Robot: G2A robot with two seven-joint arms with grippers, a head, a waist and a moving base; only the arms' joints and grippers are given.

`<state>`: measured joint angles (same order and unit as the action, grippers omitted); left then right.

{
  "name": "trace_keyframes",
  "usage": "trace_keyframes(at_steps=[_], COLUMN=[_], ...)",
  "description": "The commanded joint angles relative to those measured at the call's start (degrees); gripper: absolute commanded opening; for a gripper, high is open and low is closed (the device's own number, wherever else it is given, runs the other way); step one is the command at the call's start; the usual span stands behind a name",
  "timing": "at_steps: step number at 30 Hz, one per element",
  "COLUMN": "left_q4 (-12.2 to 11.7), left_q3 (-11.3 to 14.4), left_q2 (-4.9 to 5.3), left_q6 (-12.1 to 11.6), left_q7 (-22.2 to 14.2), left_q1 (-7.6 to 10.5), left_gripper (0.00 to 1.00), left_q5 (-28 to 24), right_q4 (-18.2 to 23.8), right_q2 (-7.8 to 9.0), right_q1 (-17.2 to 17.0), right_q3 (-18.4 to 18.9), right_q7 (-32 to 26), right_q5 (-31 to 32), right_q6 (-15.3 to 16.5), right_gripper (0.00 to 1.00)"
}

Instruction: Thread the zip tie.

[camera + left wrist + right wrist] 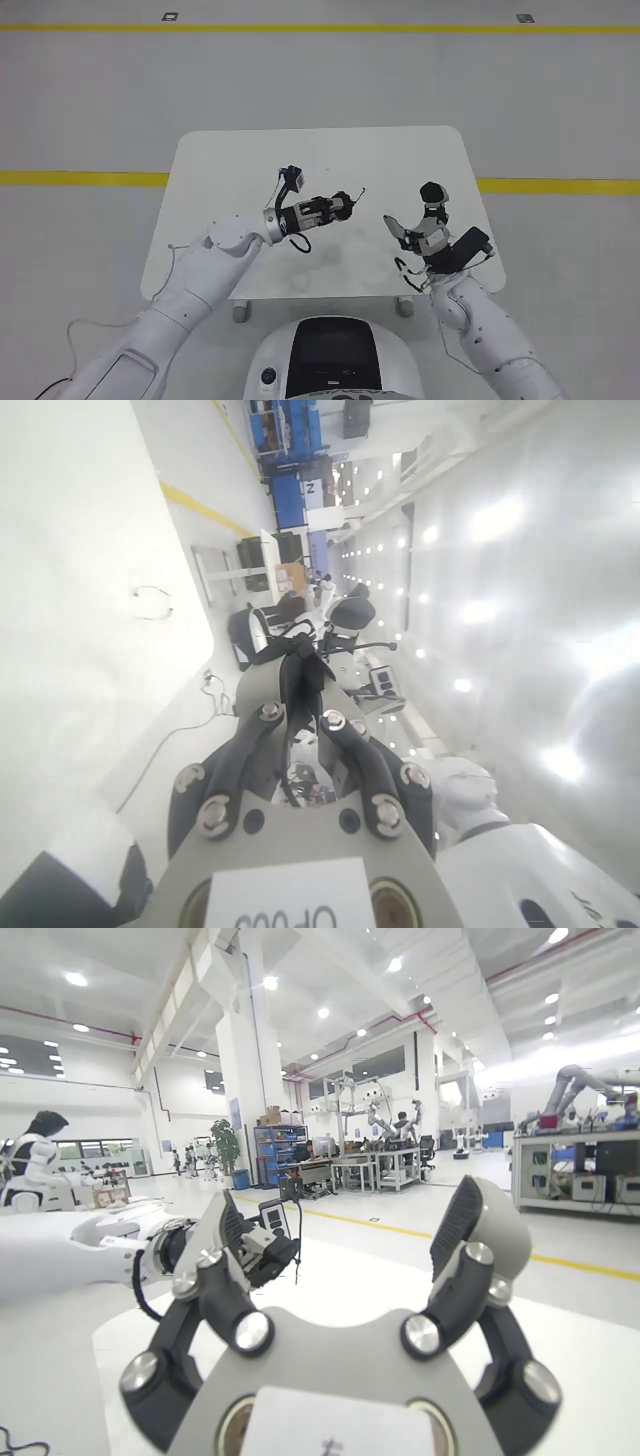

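I count one zip tie (pixel 357 194) for certain: a thin black strap pinched between the pressed-together fingers (pixel 312 670) of the left gripper (pixel 348 203). It is held above the middle of the single white surface (pixel 250 160), free end poking toward 2 o'clock. There are two grippers. The right gripper (pixel 410 207) is at 3 o'clock from the left, apart from it, fingers spread wide around nothing. A thin dark loop (pixel 152 602) lies on the surface, too small to identify.
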<state>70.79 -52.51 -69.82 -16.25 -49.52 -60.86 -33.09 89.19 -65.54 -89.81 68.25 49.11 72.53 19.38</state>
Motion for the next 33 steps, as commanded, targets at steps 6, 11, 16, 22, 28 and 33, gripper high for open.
trace_keyframes(at_steps=[6,11,16,22,28,33], left_q4=[0.50,1.19,1.19,3.26,1.98,0.18], left_q3=[-1.21,-1.86,-1.86,0.69,3.34,4.41], left_q2=[0.04,0.18,0.18,-0.68,-2.15,-2.81], left_q6=[3.26,2.71,2.71,5.62,6.93,6.68], left_q7=[-5.95,-4.70,-4.70,-2.59,-4.31,-4.64], left_q1=[-0.54,-0.69,-0.69,-0.37,1.93,3.15], left_gripper=[0.00,0.00,0.00,0.00,0.00,0.00], left_q5=[-9.66,-9.24,-9.24,-11.12,-16.60,-17.49], right_q4=[0.74,1.42,1.42,-0.04,-3.43,-4.90], right_q2=[1.21,2.48,2.48,2.75,4.21,4.56], right_q1=[-1.20,-0.98,-0.98,0.24,2.86,3.98], right_q3=[3.21,2.50,2.50,1.02,-2.07,-3.02], right_q7=[2.29,-0.46,-0.46,-1.92,-2.36,-1.59], right_q5=[17.42,17.42,17.42,17.42,17.42,17.42], right_q6=[-7.14,-10.39,-10.39,-10.88,-12.75,-11.71], right_gripper=[1.00,1.00,1.00,1.00,1.00,1.00])
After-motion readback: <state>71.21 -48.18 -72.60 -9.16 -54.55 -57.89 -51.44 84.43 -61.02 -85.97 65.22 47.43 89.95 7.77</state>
